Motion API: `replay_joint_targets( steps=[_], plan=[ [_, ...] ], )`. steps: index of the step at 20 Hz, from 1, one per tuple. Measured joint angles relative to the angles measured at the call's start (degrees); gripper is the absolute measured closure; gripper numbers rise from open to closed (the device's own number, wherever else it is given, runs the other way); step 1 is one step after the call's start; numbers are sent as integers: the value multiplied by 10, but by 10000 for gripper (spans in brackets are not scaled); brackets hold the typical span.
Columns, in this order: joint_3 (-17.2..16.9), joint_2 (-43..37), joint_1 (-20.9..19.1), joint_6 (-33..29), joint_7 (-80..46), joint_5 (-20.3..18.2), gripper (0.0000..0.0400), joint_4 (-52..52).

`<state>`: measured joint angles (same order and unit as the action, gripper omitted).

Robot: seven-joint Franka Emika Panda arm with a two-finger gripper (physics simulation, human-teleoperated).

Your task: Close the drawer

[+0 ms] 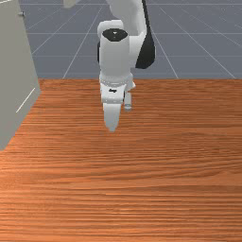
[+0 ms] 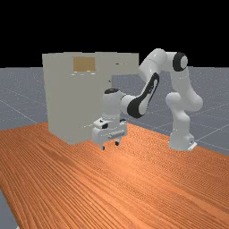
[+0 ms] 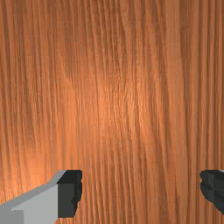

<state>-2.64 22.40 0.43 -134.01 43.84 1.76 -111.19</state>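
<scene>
Here's the drawer (image 2: 128, 63), jutting from the cabinet (image 2: 67, 98) at the far view's upper middle! The jaws, just below centre, stand wide apart, gripping nothing. Danger: a badly aimed rise could catch the arm (image 2: 154, 61) on the drawer, jamming it.

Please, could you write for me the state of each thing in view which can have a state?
Drawer: open, sticking out from the upper part of the cabinet.
Cabinet: upright on the table.
Gripper: open, nothing between its fingers, above the table.
Arm: bent, reaching out over the table.
</scene>
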Motion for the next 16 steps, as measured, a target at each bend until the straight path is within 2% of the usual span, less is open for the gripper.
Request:
replay_joint_targets(
  steps=[1, 2, 3, 4, 7, 14, 15, 16],
  plan=[
    [0, 0, 0, 0, 0, 0, 157, 0],
    [0, 0, 0, 0, 0, 0, 252, 0],
    [0, 0, 0, 0, 0, 0, 310, 0],
    [0, 0, 0, 0, 0, 0, 346, 0],
    [0, 4, 0, 2, -2, 0, 388, 7],
    [0, 19, 0, 23, 1, -1, 400, 23],
    [0, 25, -1, 51, 2, -1, 400, 37],
    [0, 51, -1, 139, 5, 0, 400, 89]
  ],
)
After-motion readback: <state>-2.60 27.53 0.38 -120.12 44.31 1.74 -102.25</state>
